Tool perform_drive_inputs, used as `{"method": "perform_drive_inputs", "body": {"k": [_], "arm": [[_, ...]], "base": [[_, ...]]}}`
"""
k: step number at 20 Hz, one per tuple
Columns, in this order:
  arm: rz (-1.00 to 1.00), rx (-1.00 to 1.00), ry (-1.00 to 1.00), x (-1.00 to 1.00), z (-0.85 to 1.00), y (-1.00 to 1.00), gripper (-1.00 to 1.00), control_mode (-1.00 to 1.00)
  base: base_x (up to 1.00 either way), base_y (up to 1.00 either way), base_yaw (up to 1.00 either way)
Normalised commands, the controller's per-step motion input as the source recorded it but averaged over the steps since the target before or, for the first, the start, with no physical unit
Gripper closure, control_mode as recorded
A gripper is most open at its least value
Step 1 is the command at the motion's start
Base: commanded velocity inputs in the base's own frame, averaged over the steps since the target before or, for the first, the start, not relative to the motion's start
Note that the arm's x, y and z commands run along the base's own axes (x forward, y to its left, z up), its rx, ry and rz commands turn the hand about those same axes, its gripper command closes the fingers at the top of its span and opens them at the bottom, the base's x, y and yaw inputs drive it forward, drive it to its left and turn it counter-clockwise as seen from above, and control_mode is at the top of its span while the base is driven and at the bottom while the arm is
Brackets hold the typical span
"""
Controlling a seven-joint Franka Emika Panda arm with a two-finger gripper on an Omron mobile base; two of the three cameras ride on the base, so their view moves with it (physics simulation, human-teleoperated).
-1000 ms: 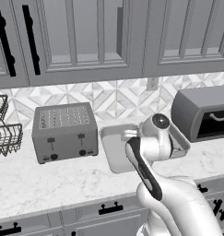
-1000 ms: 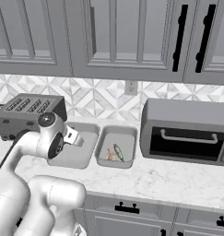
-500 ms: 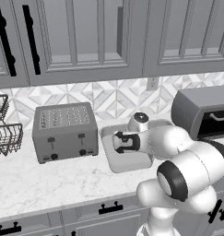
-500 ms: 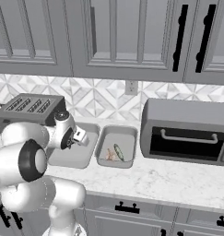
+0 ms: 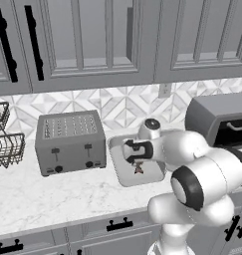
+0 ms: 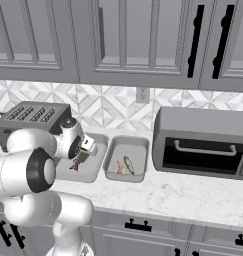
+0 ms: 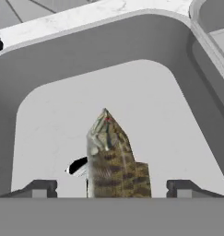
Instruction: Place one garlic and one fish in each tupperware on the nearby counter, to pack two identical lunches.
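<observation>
I've got the hand spread wide | mottled brown fish loose between the tips, nose at 12 o'clock | over shallow grey rectangular tupperware tray | could tip against a finger as I lift

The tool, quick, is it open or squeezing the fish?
Tool: open, fingertips standing apart on both sides of the fish, over the left tupperware.

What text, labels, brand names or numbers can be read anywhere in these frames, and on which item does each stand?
None: no readable word, number or brand on anything.
Toaster: dark knobs and levers on the front, no lettering.
Toaster oven: plain grey housing and handle, no markings.
Wall outlet: blank plate.
Tupperware under the end effector, holding the fish: unmarked grey walls.
</observation>
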Motion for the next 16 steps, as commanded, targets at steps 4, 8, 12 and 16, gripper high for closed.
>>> {"method": "perform_drive_inputs", "body": {"k": [4,8,12,16], "arm": [[0.0,0.0,-0.07,-0.59,0.57,-0.01,-1.0,-1.0],[0.0,0.03,-0.22,-1.0,0.92,-0.31,-1.0,-1.0],[0.0,0.01,-0.27,-1.0,1.0,-0.31,-1.0,-1.0],[0.0,0.01,-0.16,-1.0,1.0,-0.31,-1.0,-1.0]], "base": [[0.0,0.0,0.0],[0.0,0.0,0.0],[0.0,0.0,0.0],[0.0,0.0,0.0]]}}
